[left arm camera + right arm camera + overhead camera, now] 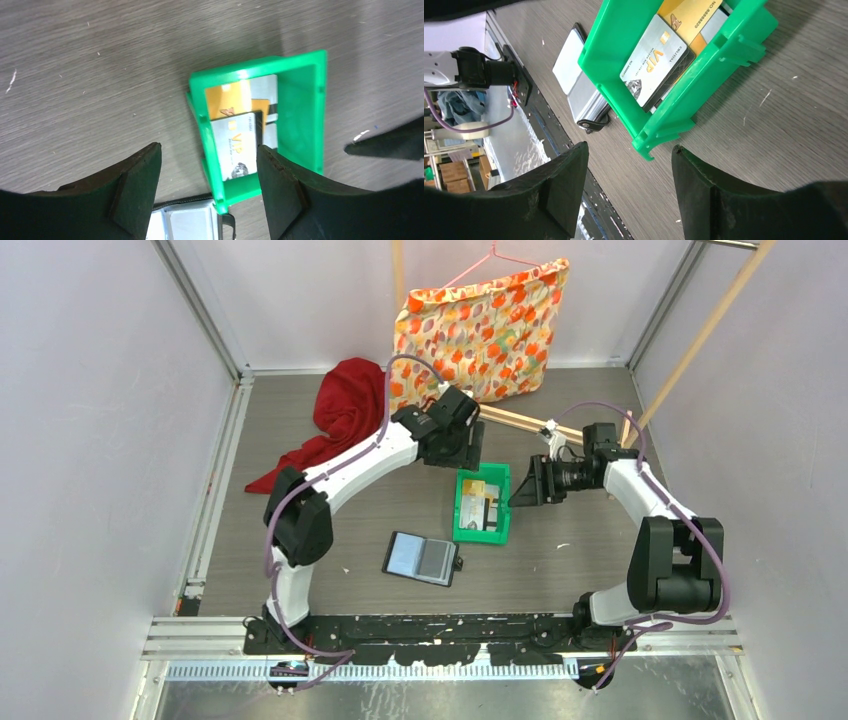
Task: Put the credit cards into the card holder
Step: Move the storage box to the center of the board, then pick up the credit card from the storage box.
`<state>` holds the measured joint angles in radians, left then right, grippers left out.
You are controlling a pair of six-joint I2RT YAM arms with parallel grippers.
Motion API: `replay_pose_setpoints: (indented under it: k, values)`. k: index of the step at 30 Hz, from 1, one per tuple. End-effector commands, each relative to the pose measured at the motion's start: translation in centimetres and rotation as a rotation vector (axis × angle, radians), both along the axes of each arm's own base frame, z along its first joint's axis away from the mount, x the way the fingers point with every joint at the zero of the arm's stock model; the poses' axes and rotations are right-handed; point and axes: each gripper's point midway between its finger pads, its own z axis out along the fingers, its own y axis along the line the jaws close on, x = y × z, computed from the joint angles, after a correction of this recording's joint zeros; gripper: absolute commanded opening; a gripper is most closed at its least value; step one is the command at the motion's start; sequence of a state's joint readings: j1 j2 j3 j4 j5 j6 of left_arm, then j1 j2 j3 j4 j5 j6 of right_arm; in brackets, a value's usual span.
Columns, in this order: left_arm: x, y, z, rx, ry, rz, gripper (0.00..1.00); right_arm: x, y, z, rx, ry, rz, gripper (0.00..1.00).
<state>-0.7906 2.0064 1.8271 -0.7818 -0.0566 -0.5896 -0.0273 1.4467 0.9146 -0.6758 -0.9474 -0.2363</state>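
The credit cards lie stacked in a green tray at mid-table: a silver VIP card over a yellow-gold card and a dark one. They also show in the right wrist view, the silver card and the gold card. The card holder lies open and flat just left of the tray's near end, its grey-blue pockets up. My left gripper hangs open and empty over the tray's far end. My right gripper is open and empty just right of the tray.
A red cloth lies at the back left. An orange patterned bag hangs on a hanger at the back wall. Wooden sticks lie behind the tray, and another leans at the right. Walls enclose three sides.
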Motion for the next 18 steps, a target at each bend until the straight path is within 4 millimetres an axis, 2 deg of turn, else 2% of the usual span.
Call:
replay_pose_setpoints:
  k: [1, 7, 14, 18]
  values:
    - [-2.6, -2.4, 5.7, -0.059, -0.136, -0.047, 0.71, 0.7, -0.3, 2.3, 0.043, -0.081, 0.015, 0.67]
    - [-4.9, -4.6, 4.1, -0.029, -0.122, 0.021, 0.64, 1.7, -2.3, 2.1, 0.029, -0.081, -0.066, 0.67]
    - [-4.8, -4.6, 0.6, 0.096, -0.084, 0.062, 0.57, 2.0, -2.8, 2.2, 0.026, -0.09, -0.09, 0.67]
    - [-4.8, -5.0, -1.2, 0.129, -0.055, 0.058, 0.57, 2.0, -3.0, 2.1, 0.022, -0.09, -0.098, 0.67]
